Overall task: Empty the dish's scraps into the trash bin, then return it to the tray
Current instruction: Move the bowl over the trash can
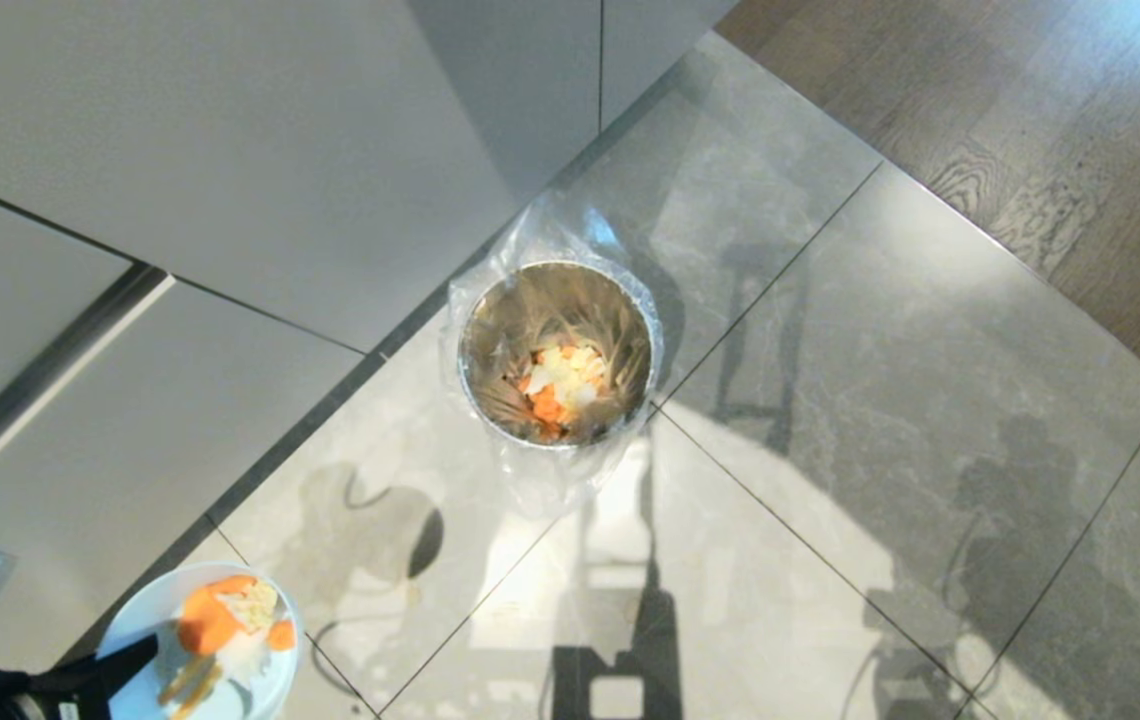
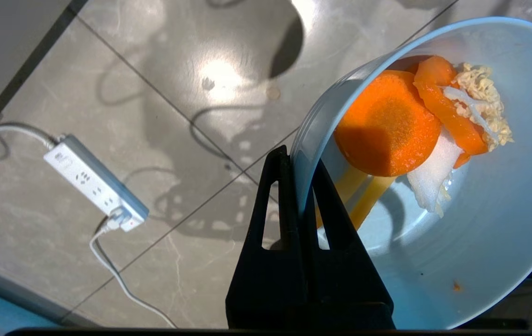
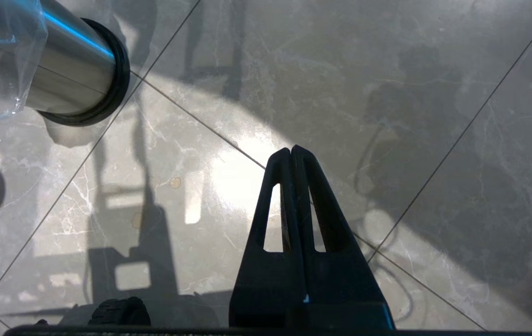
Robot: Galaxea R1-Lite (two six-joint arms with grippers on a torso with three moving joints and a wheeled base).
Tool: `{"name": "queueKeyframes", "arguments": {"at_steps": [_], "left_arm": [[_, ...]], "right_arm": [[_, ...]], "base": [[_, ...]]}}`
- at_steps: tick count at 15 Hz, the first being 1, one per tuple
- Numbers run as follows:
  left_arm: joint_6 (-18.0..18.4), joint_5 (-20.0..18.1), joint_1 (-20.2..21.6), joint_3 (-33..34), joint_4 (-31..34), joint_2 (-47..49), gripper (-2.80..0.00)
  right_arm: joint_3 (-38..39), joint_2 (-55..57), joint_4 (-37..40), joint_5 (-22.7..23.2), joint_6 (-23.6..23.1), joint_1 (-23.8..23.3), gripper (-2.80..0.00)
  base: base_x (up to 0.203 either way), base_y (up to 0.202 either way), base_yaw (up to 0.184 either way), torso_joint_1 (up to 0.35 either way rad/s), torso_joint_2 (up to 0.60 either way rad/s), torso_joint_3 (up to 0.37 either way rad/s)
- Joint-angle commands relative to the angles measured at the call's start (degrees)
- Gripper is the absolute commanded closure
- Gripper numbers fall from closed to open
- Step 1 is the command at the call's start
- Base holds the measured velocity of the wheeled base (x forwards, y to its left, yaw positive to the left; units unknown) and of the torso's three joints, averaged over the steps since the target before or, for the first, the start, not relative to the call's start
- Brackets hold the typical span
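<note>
The dish (image 1: 145, 612), a small light blue bowl, hangs at the lower left of the head view over the tiled floor. My left gripper (image 1: 130, 660) is shut on its rim. The scraps (image 1: 225, 615), orange carrot slices and pale vegetable bits, lie inside it. In the left wrist view the gripper (image 2: 301, 163) has one finger inside and one outside the wall of the dish (image 2: 480, 233), next to the scraps (image 2: 387, 123). The trash bin (image 1: 470, 360) stands apart to the upper right, bag-lined, with food bits (image 1: 560, 385) inside. My right gripper (image 3: 291, 151) is shut and empty above the floor, away from the trash bin (image 3: 70, 70). The tray is out of view.
Pale cabinet fronts (image 1: 230, 150) run along the left and back. Wooden flooring (image 1: 1080, 130) begins at the far right. A white power strip (image 2: 95, 184) with its cable lies on the tiles under the left arm. A black wheel (image 3: 116, 312) shows near the right arm.
</note>
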Motion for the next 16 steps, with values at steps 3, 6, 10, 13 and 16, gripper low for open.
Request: {"name": "queueKeyframes", "arguments": {"at_steps": [3, 6, 10, 13, 16], "left_arm": [[0.72, 0.08, -5.27, -7.82, -0.48, 8.16, 0.0], [6.66, 0.14, -5.85, -12.29, -0.58, 12.75, 0.0], [14.16, -0.03, -6.42, -20.63, -0.67, 19.71, 0.0], [18.97, 0.01, -8.66, -27.8, -0.59, 25.72, 0.0], [19.64, 0.2, -11.74, -36.1, -0.19, 30.61, 0.0]], "right_arm": [[0.0, -0.02, -0.02, 0.03, 0.02, 0.01, 0.0], [0.0, -0.02, -0.02, -0.04, 0.02, 0.01, 0.0], [0.0, -0.01, -0.02, 0.03, 0.04, 0.01, 0.0], [0.0, -0.02, -0.02, 0.03, 0.06, 0.01, 0.0], [0.0, -0.02, -0.02, -0.06, 0.06, 0.01, 0.0]], "base": [[0.0, 0.0, 0.0, 0.0, 0.0, 0.0], [0.0, 0.0, 0.0, 0.0, 0.0, 0.0], [0.0, 0.0, 0.0, 0.0, 0.0, 0.0], [0.0, 0.0, 0.0, 0.0, 0.0, 0.0], [0.0, 0.0, 0.0, 0.0, 0.0, 0.0]]}}
